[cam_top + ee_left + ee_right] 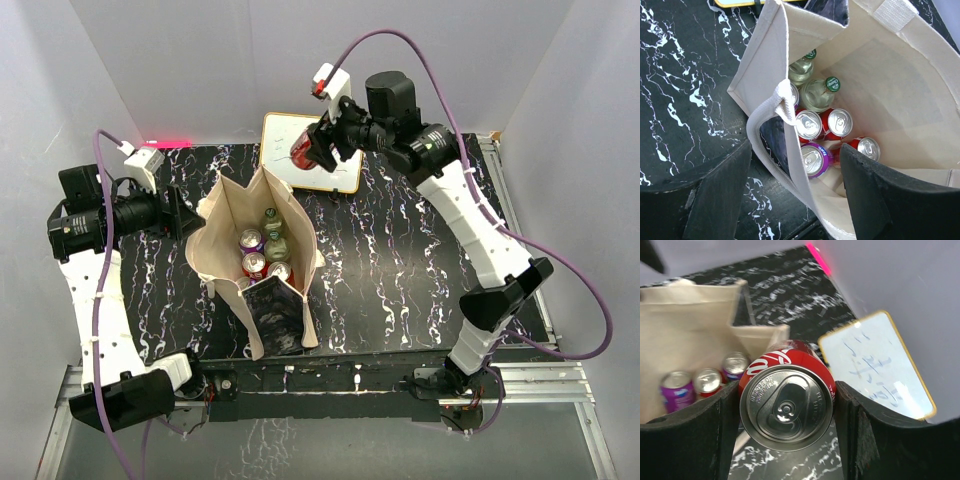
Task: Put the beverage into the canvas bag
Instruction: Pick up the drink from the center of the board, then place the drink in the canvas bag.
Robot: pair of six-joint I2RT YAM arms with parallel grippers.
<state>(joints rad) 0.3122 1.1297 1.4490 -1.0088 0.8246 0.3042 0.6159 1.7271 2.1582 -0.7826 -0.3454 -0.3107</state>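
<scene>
Top external: table (420, 260) carries the bag (225, 220), standing upright left of centre with its mouth open, and a whiteboard (280, 135) leaning against the wall behind it at the far edge. Progress looks late but not finished. The bag already has stock in it and one can (303, 152) is in the air, not yet in. The right gripper (312, 150) is clamped across that red can's sides, and the wrist view shows both pads tight on it with the can's top facing the camera. The can hangs above the near-left corner of the whiteboard, far-right of the bag mouth and not over it. What's left, as I read it: carry it over the opening, lower it, let go. The left gripper (796, 152) has its fingers well apart, straddling the bag's left rim and handle (782, 100). I see no pinch on the cloth. Bag contents from the left wrist view: two green-capped bottles (820, 92) on the far side and at least four cans (807, 125) upright, red plus one purple. A possible fifth is hidden behind the handle, can't confirm. The right half of the floor is bare.
</scene>
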